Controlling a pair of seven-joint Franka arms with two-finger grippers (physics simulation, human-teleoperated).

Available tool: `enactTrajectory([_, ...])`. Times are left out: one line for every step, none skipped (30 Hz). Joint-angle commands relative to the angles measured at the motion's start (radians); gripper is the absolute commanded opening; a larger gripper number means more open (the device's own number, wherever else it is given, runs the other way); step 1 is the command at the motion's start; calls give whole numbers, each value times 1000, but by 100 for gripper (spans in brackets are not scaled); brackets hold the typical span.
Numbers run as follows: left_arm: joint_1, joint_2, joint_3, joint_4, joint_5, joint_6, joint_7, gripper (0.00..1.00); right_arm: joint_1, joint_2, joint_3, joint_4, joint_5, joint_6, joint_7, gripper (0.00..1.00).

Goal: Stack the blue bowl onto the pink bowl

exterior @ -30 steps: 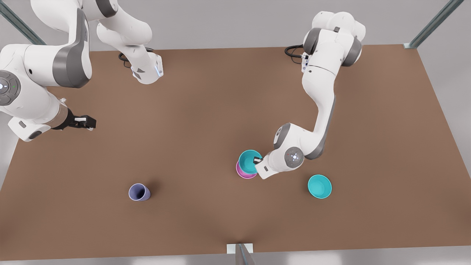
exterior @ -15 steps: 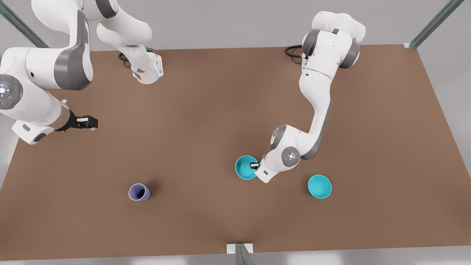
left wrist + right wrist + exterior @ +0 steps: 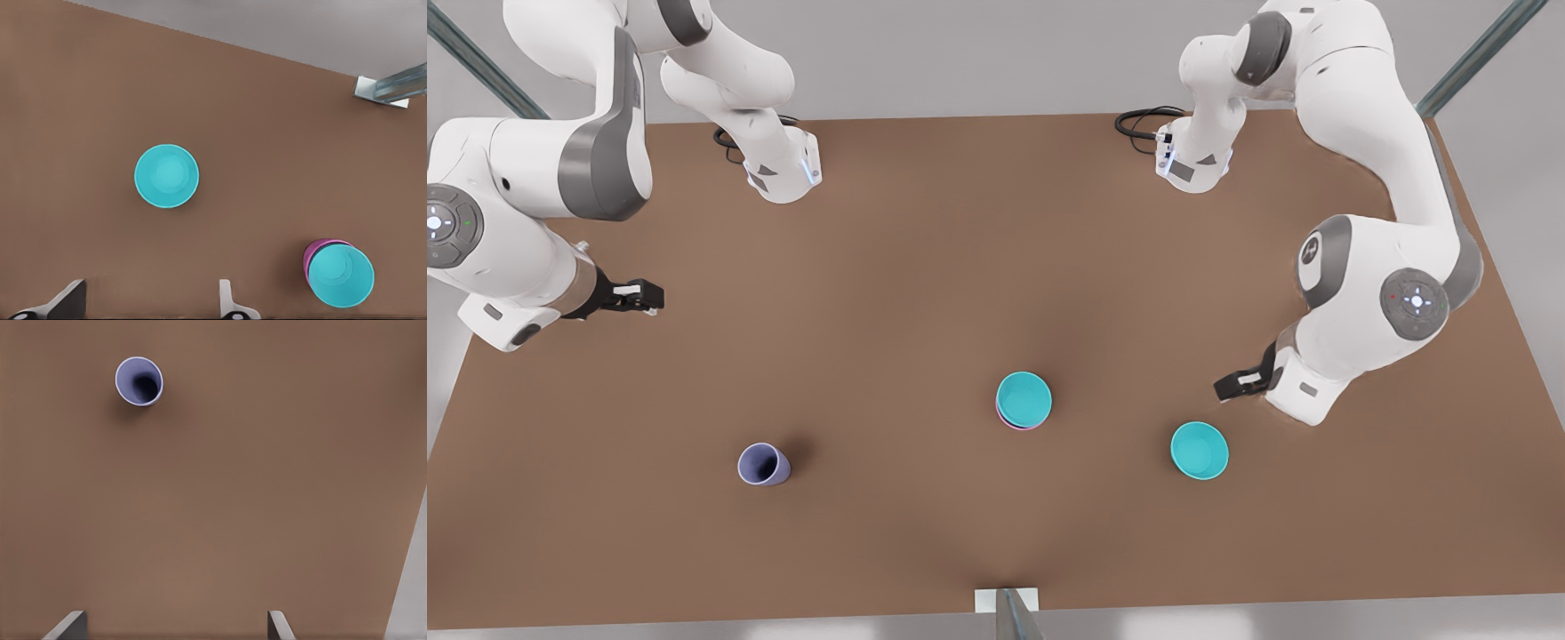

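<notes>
Desk [image 3: 925, 267]: brown, flat, carrying every item listed.

Left arm: white, at the front view's right, bent low over the desk. Left end effector [image 3: 1232, 385] hangs above the desk near the spare teal bowl, well apart from the stacked pair. Its fingertips [image 3: 225, 293] stand spread with bare desk between them, holding nothing.

Right arm: white, at the front view's left, waiting over the desk's edge. Right end effector [image 3: 640, 295] points toward the desk's middle, well apart from all items. Its fingertips [image 3: 275, 620] stand spread and empty.

Blue bowl [image 3: 1024, 397]: teal, round, upright, nested inside the pink bowl, near the desk's middle. No end effector touches it.

Pink bowl [image 3: 1009, 421]: magenta, beneath the blue bowl, seen as a thin rim in the front view and as a side wall in the left wrist view [image 3: 309, 257].

Spare teal bowl [image 3: 1199, 450]: upright, alone on the desk, toward the front view's right of the stack.

Lavender cup [image 3: 763, 464]: narrower, alone toward the front view's left, well apart from the bowls.
</notes>
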Motion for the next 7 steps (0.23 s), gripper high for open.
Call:
enactTrajectory([0,-100,19,-13,88,-374,237,100,1,-1,0,0,7,-1,-18,100])
enactTrajectory([2,-137,29,-34,86,-374,237,100,1,-1,0,0,7,-1,-18,100])
enactTrajectory([0,-140,29,-36,85,-374,237,100,1,-1,0,0,7,-1,-18,100])
enactTrajectory([-1,-138,30,-38,85,-374,237,100,1,-1,0,0,7,-1,-18,100])
enactTrajectory([-3,-140,30,-36,83,-374,237,100,1,-1,0,0,7,-1,-16,100])
enactTrajectory([-3,-140,32,-38,83,-376,237,100,1,-1,0,0,7,-2,-16,100])
enactTrajectory([-3,-140,32,-38,83,-376,237,100,4,-1,0,0,5,-4,-16,100])
